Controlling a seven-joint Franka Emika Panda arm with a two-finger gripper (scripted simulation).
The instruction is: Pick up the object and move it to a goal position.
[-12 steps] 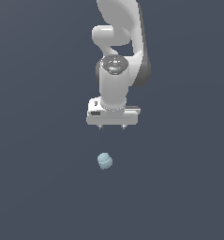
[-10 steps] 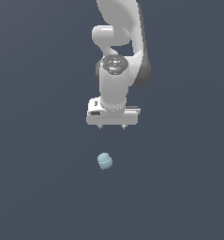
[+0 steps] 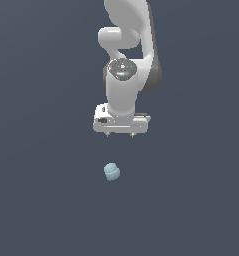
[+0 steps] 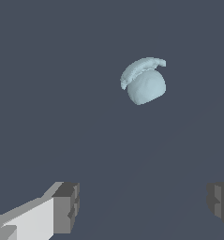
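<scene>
Object point(image 3: 111, 171) lumpy and capped by a curved ridge only in wrist view, clear of gripper point(image 3: 120, 135), fingers point(image 4: 65, 207) spread wide, one cropped.

pale blue-grey lumpy object point(image 3: 111, 171) point(image 4: 144, 82), alone on dark ground

object point(image 4: 144, 84): matte, lumpy, pale blue-grey | gripper point(image 3: 120, 135): smooth glossy white, grey matte fingers point(image 4: 66, 207)
</scene>
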